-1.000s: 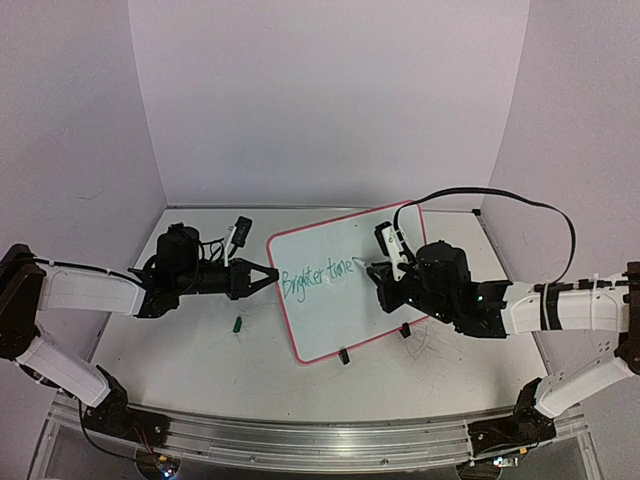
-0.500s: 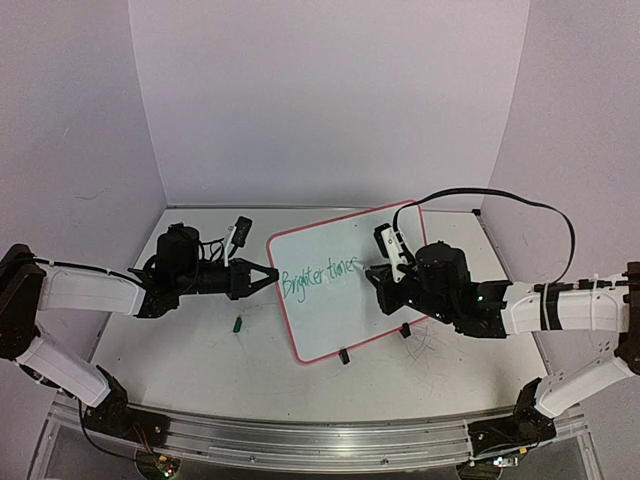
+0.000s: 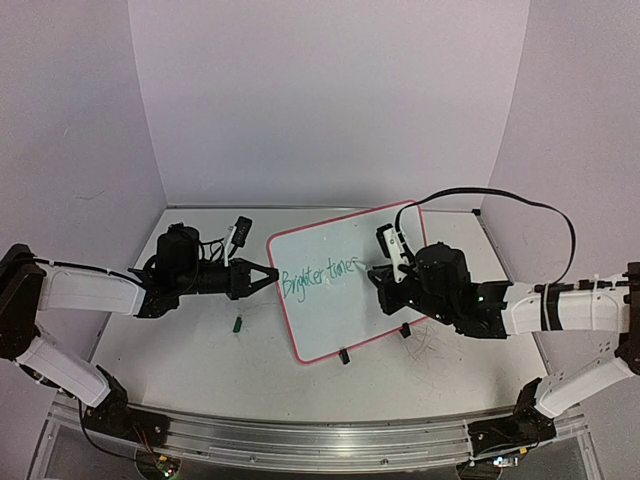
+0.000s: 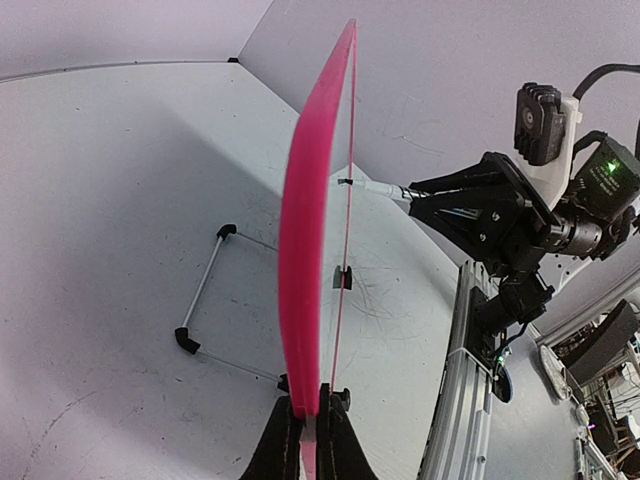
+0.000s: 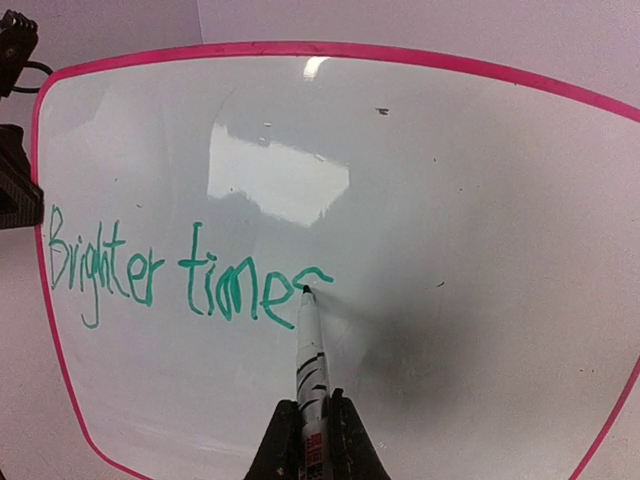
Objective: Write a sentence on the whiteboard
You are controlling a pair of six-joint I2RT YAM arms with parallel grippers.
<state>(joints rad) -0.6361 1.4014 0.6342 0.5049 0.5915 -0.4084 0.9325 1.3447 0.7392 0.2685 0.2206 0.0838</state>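
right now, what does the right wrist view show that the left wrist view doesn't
Only right wrist: the face of the board with the green sentence, so far "Brighter times", and the marker tip at its last letter. Only left wrist: the board edge-on, how the left gripper clamps its pink frame, the stand behind it, the right gripper from outside. Both: board, pink frame, marker touching the face.

Even, soft light — glare on whiteboard (image 5: 280, 170)
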